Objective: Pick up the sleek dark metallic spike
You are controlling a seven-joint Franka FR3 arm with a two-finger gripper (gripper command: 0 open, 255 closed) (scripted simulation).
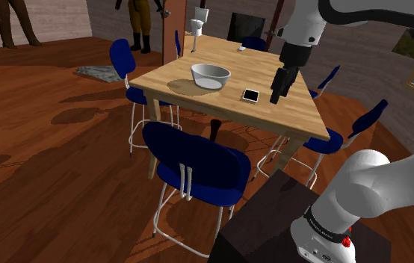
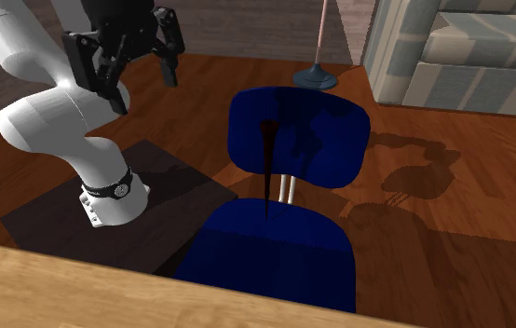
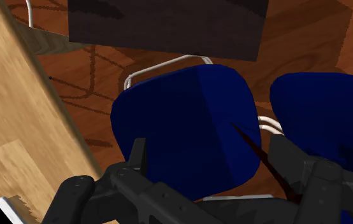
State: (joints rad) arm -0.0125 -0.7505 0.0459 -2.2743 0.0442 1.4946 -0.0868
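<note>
The gripper (image 1: pixel 276 96), fingers parted, is held beside the table (image 1: pixel 297 113), with the near-upright spike (image 1: pixel 215 128) placed lower, on the chair (image 1: pixel 198 168) beside the stand (image 1: pixel 273 203)

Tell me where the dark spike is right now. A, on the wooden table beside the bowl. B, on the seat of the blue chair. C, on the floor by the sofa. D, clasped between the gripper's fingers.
B: the dark spike stands on the seat of the blue chair, in front of its backrest, and the open gripper is not touching it.
</note>
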